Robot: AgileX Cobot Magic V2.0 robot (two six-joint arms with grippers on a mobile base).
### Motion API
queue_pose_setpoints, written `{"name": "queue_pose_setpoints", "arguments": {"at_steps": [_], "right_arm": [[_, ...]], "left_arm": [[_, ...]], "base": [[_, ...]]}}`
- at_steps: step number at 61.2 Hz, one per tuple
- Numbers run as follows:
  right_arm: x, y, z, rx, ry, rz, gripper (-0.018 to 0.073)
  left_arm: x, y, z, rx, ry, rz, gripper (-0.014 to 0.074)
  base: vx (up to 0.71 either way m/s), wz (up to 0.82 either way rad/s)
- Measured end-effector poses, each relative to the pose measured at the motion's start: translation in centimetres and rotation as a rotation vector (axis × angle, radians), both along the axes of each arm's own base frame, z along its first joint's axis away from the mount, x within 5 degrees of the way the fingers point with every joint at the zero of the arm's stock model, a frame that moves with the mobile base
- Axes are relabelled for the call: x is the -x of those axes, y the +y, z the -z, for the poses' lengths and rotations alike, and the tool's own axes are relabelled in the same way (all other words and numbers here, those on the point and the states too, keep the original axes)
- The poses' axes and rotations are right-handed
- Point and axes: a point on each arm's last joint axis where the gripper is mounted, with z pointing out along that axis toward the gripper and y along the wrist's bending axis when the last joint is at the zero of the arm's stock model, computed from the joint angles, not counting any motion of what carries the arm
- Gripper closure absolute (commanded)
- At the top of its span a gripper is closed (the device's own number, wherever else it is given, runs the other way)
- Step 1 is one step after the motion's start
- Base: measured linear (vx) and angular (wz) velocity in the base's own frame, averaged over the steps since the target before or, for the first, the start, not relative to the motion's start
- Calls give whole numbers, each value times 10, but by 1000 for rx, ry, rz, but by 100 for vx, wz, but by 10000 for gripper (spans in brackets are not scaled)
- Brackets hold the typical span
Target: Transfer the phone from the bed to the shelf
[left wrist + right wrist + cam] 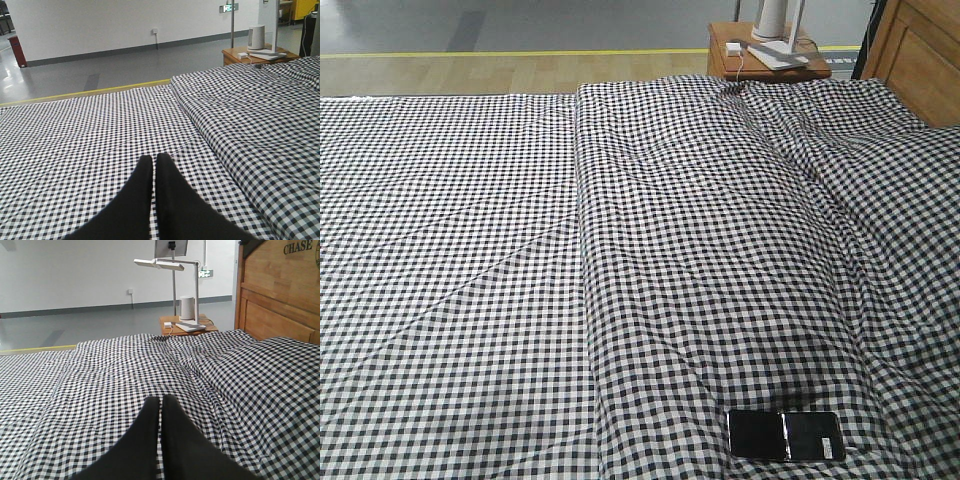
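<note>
0 steps look done: the phone (786, 435) lies flat and untouched on the bed (470, 250), near the lower edge of the front view, and the wooden shelf is in sight beyond the bed. Left gripper (154, 161) and right gripper (161, 401) each have their fingers pressed together on nothing, above the bed. Neither wrist view shows the phone, so reach, grasp, carry and place are all left to do.

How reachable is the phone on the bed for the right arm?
Likely yes: the phone lies flat, uncovered, nothing beside it on the bed cover. The right gripper is shut, so it must open first.
</note>
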Motion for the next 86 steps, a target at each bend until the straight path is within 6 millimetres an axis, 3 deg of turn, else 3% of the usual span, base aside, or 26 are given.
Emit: {"name": "queue_pose_setpoints", "arguments": {"at_steps": [73, 86], "right_arm": [[0, 0, 0, 0, -3, 0, 569], [0, 0, -8, 5, -92, 0, 569]], "left_arm": [[0, 0, 0, 0, 0, 0, 595], [0, 0, 0, 0, 0, 0, 595]], "base": [[0, 0], [0, 0]]}}
